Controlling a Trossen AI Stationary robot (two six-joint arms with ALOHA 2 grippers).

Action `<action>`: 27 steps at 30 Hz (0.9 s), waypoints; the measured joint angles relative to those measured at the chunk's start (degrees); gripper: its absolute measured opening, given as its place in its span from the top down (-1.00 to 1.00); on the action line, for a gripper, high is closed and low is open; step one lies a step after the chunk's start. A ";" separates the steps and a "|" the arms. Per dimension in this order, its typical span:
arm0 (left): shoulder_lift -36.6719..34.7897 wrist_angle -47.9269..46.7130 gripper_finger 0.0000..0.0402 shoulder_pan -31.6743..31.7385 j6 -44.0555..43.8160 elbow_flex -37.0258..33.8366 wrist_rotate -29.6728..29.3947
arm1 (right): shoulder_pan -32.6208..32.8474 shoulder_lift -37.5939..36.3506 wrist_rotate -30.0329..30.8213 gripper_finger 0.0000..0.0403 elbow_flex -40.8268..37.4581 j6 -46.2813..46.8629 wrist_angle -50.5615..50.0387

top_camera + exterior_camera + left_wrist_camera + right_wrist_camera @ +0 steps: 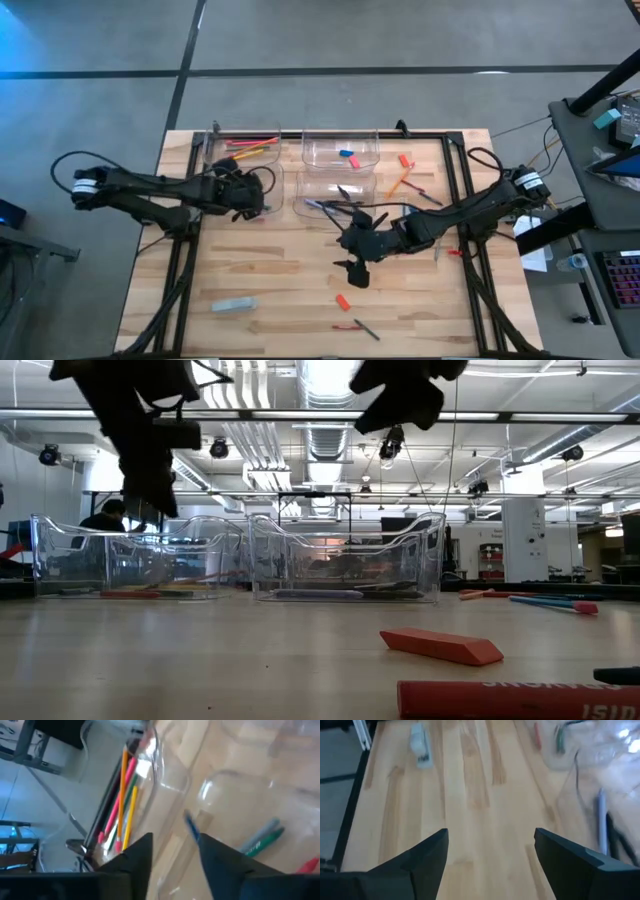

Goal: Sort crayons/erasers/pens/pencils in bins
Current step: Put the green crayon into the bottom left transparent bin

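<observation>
The right gripper [490,855] is released, jaws spread wide and holding nothing, above bare table [270,270] just near of the near-centre bin [335,195]. That bin holds dark pens [345,203]. The left gripper [172,855] has its fingers parted, with a thin blue stick [192,827] showing between them; contact cannot be confirmed. It hangs over the near-left bin [262,190].

The far-left bin [243,148] contains orange, yellow and pink pencils [122,795]. The far-centre bin [340,150] contains a blue eraser [346,153] and a red piece.

Loose items: an orange pencil [397,184] at far right, a red crayon [342,301] and a grey block [233,305] on the near table.
</observation>
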 joint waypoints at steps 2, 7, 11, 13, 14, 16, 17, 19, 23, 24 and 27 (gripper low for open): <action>0.57 0.09 0.13 -0.01 -0.16 1.97 -0.07 | 1.20 0.00 0.04 -0.40 0.00 1.96 -2.60; -1.81 5.73 -0.03 -2.61 -2.37 5.16 1.35 | 7.09 -0.02 0.54 -0.37 -2.87 5.18 -3.31; -5.87 21.74 -0.04 -8.05 -1.23 2.75 3.38 | 12.58 0.38 2.34 -0.33 -7.86 10.24 2.77; -7.15 32.53 -0.04 -11.55 0.99 -0.26 5.37 | 15.26 1.46 2.55 -0.32 -10.38 11.55 6.77; -7.52 38.25 -0.04 -13.19 2.33 -1.99 6.46 | 16.53 2.09 2.53 -0.32 -11.40 11.58 8.81; -7.70 49.02 -0.04 -15.84 5.49 -5.21 9.43 | 19.16 3.73 2.70 -0.30 -12.88 10.72 11.67; -7.49 53.69 -0.04 -16.90 6.48 -6.81 10.57 | 20.28 4.54 3.26 -0.30 -13.29 10.70 12.93; -6.48 61.44 -0.04 -18.77 7.32 -9.68 12.08 | 22.17 6.44 4.51 -0.28 -13.69 11.62 15.50; -4.85 69.47 -0.04 -21.28 7.37 -12.44 12.30 | 24.76 11.05 4.99 -0.23 -11.97 14.48 16.17; -4.52 70.33 -0.04 -21.59 7.47 -12.47 12.30 | 25.37 12.19 4.91 -0.22 -11.15 15.51 15.84; -4.14 71.04 -0.05 -21.87 7.53 -12.18 12.30 | 26.86 15.45 4.69 -0.19 -7.96 17.34 13.93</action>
